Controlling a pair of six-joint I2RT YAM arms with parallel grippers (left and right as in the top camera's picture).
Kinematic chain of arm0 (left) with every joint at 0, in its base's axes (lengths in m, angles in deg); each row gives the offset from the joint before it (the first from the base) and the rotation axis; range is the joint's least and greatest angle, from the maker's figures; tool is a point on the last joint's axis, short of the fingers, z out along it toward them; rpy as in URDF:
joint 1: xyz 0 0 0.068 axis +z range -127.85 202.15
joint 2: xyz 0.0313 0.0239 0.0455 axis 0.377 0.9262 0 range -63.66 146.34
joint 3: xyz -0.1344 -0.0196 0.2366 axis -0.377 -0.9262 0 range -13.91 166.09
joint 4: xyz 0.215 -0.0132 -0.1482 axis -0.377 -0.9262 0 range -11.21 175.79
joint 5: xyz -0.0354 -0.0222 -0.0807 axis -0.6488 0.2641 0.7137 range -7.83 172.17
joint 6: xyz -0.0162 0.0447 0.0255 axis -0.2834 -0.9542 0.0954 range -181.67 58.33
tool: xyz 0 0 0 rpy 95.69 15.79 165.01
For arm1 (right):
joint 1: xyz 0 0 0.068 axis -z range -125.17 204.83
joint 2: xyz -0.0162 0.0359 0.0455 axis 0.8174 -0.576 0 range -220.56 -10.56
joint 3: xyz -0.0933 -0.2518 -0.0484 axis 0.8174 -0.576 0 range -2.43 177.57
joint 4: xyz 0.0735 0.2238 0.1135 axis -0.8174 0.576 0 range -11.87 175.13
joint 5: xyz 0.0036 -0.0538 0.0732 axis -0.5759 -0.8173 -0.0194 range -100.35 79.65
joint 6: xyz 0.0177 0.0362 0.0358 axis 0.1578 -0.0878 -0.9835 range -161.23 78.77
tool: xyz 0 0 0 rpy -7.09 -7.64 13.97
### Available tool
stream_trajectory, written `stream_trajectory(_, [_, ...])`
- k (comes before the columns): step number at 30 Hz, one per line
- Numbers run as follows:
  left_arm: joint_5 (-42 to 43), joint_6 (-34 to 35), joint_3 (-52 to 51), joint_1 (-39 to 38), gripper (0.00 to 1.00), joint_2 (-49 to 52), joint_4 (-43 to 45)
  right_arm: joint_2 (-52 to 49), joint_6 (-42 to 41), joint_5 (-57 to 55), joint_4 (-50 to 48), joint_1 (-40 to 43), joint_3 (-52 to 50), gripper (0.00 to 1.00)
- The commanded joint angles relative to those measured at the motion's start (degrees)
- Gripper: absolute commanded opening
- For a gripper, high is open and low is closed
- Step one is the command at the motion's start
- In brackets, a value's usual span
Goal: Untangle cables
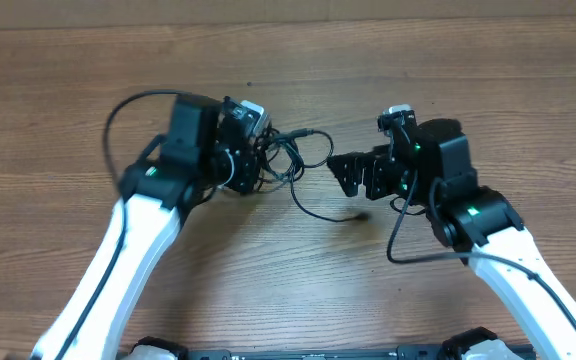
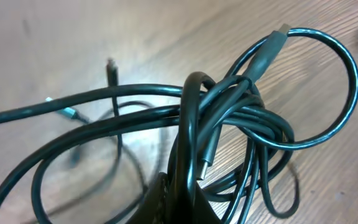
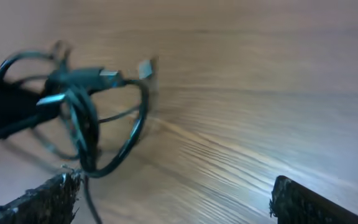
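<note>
Your cables (image 1: 293, 165) hang bunched in a tangle above the middle of the table (image 1: 388, 60), with one loose end trailing toward the near side. Your left gripper (image 1: 260, 160) is clamped tight on the tangle's left side. Your right gripper (image 1: 340, 172) sits just right of the tangle, its fingers (image 3: 45, 199) spread wide and holding nothing.

Overhead looks straight down on the table (image 1: 288, 70); both wrist views sit close, sharing the cables (image 2: 229, 112)
</note>
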Motion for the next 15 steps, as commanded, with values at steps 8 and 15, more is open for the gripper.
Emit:
stream_trajectory(8, [2.4,-6.3,1.3,-0.1,0.04,-9.3,-3.7,6.6,9.0,27.4,-5.3,0.2,1.0,0.97])
stream_trajectory(15, [11.6,-6.3,1.3,-0.1,0.04,-9.3,-3.5,6.7,9.7,31.5,-5.7,0.0,1.0,0.92])
